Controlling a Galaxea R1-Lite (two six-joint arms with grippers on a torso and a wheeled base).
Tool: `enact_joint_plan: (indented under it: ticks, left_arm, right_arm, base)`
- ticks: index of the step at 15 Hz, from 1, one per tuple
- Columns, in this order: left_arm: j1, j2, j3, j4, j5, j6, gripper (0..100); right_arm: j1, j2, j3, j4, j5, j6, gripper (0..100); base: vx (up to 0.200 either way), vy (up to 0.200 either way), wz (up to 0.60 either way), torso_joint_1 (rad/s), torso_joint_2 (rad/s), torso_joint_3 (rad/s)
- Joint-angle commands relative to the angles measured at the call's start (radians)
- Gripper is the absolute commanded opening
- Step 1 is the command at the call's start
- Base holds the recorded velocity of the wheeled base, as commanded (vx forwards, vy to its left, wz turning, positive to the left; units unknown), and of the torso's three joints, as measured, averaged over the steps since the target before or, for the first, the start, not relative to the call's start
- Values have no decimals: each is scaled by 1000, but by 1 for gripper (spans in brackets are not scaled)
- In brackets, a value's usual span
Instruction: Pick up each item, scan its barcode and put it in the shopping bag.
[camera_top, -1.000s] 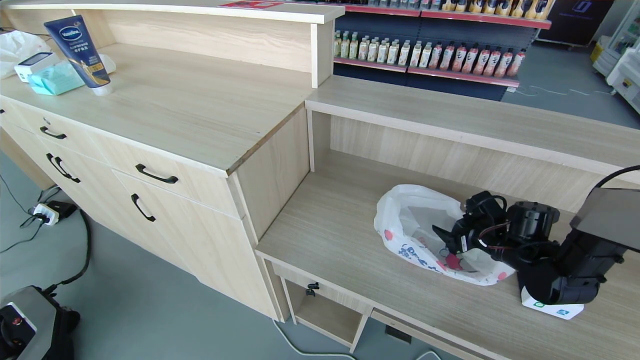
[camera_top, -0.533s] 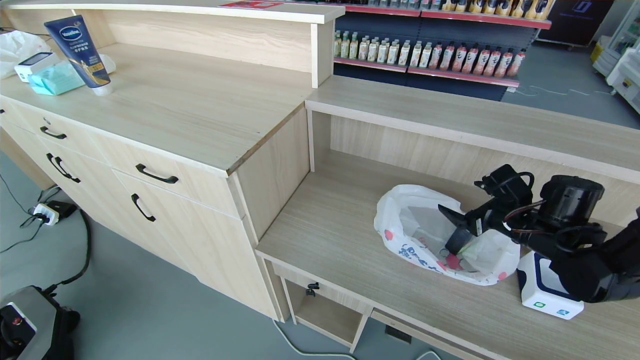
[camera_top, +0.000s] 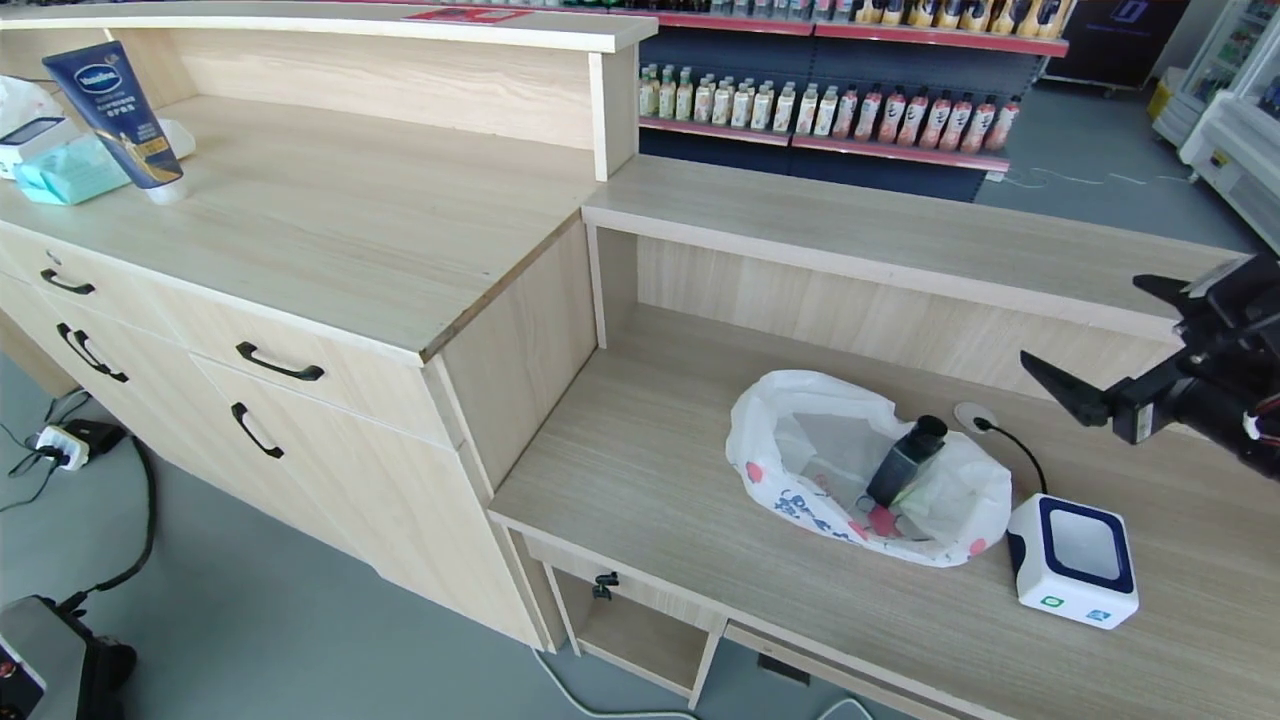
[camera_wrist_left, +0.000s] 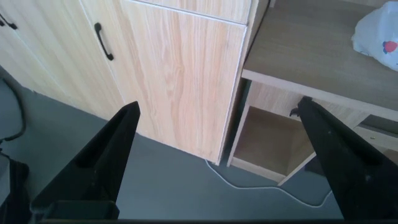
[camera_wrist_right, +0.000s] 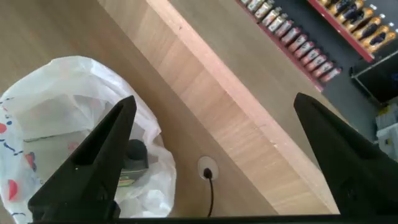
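A white shopping bag (camera_top: 800, 440) with red spots lies open on the lower counter. A dark-capped bottle (camera_top: 905, 462) leans inside it, also seen from the right wrist as the bottle (camera_wrist_right: 134, 163) in the bag (camera_wrist_right: 50, 118). My right gripper (camera_top: 1085, 320) hangs open and empty, above and to the right of the bag, by the raised back ledge. On the upper counter at the far left stand a blue tube (camera_top: 112, 110) and a teal pack (camera_top: 60, 170). My left gripper (camera_wrist_left: 219, 106) is open, held up in front of the cabinets.
A cable runs from the scanner to a grommet (camera_top: 968, 415) behind the bag. A raised wooden ledge (camera_top: 850, 225) backs the lower counter. Drawers with black handles (camera_top: 280, 365) front the upper counter. A white device (camera_top: 25, 140) sits by the teal pack. Shelves of bottles (camera_top: 820, 105) stand behind.
My right gripper has risen out of the bag and drawn away to the right, leaving the bottle inside. The head camera has shifted slightly.
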Motion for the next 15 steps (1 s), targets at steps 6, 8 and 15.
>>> enact_joint_plan:
  ticks: [6,8,15]
  left_arm:
    - [0,0,0,0,0,0,100]
    - [0,0,0,0,0,0,100]
    - [0,0,0,0,0,0,100]
  right_arm:
    - [-33,-221,-197,321,-216,19,100]
    - [-74,-222,-215,379,-350,52,100]
    - [-309,-70,-145,365,-376,174,100]
  base:
    - [0,0,-600,5,2,4]
    - [0,0,-600,7,5,5]
    - [0,0,-257,1,2,2]
